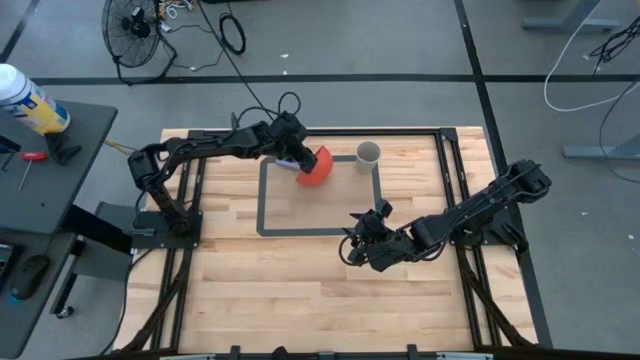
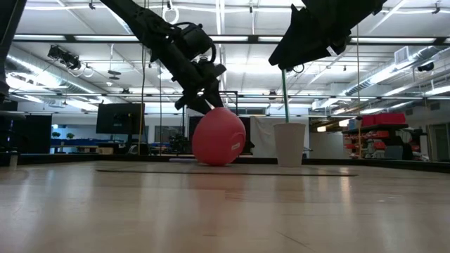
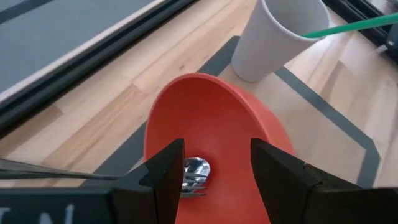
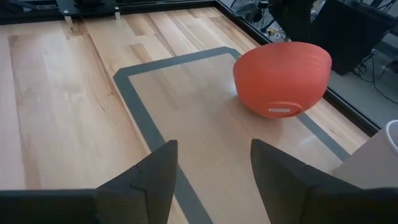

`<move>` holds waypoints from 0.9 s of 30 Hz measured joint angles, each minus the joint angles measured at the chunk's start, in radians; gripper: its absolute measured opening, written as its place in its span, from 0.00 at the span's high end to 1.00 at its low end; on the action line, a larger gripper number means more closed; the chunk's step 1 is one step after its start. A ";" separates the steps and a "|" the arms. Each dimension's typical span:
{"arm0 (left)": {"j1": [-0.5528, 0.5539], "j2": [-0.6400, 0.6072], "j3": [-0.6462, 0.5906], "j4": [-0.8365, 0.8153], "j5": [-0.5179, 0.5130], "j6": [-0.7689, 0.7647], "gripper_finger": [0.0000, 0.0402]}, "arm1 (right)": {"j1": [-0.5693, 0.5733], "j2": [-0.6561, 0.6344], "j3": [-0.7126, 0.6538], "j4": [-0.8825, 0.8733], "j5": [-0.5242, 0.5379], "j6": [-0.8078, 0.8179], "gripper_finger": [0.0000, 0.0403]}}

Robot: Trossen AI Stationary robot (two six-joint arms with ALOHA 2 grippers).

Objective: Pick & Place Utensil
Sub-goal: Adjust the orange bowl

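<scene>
A red bowl [image 1: 314, 168] lies tipped on its side inside the taped rectangle, its mouth toward my left arm and its base [image 4: 280, 111] toward my right arm. A shiny metal utensil [image 3: 196, 169] lies inside the bowl. My left gripper [image 3: 216, 168] is open and reaches slanting down into the bowl's mouth, with the utensil between its fingers, close to one finger [image 3: 171, 174]. A white cup [image 1: 368, 155] stands upright beside the bowl and holds a green stick [image 3: 348, 26]. My right gripper [image 1: 360, 228] waits open above the table, nearer the front. My left gripper stands over the utensil's shiny end [image 3: 200, 167] with one finger on each side of it. Whether a finger touches the utensil or the bowl's rim [image 3: 155, 134] I cannot tell.
Dark tape [image 1: 262, 200] marks a rectangle on the wooden table. Black frame rails [image 1: 450, 160] run along the table's sides. A side table [image 1: 50, 150] with a spray can stands off the left edge, and a fan [image 1: 130, 25] sits on the floor behind.
</scene>
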 joint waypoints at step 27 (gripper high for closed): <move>-0.177 0.015 0.000 0.027 -0.061 0.001 0.53 | -0.009 0.000 0.000 0.000 0.000 -0.007 0.49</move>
